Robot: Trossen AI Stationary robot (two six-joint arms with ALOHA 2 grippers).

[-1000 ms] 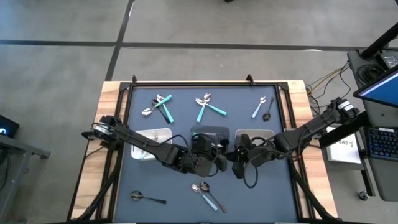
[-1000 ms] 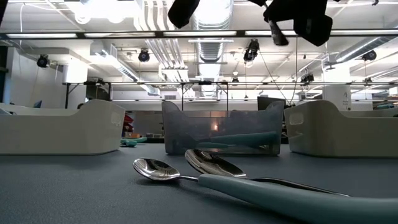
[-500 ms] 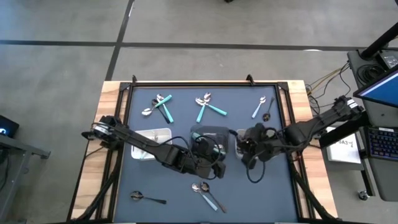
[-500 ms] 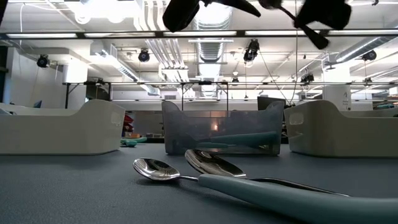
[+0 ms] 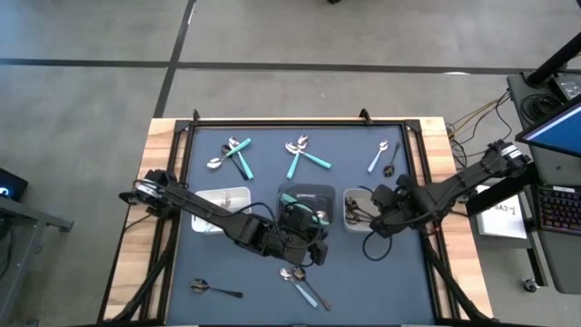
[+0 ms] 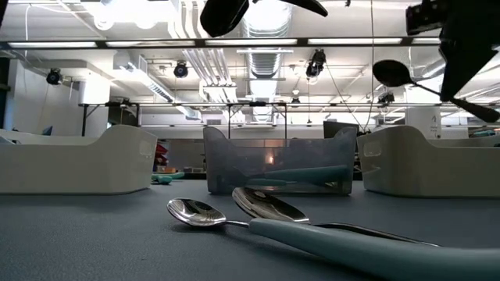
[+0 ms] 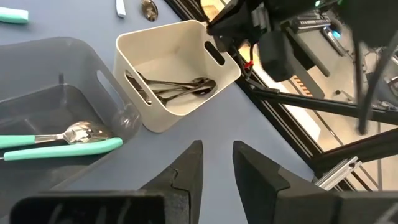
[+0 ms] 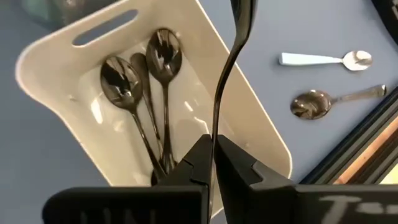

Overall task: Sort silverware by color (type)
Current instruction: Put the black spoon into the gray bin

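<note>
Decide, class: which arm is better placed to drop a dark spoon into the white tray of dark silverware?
The right. Its gripper already pinches a dark spoon directly above the white tray holding dark spoons. The left gripper is empty, jaws apart, farther off near the grey tray.

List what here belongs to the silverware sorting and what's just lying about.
Belongs to the job:
- slim dark spoon, held by the right gripper
- loose teal-handled pieces on the mat
- shiny silver spoon
- sorted dark spoons in the white rectangular tray
- left gripper, open

Just lying about:
- black keyboard
- cables
</note>
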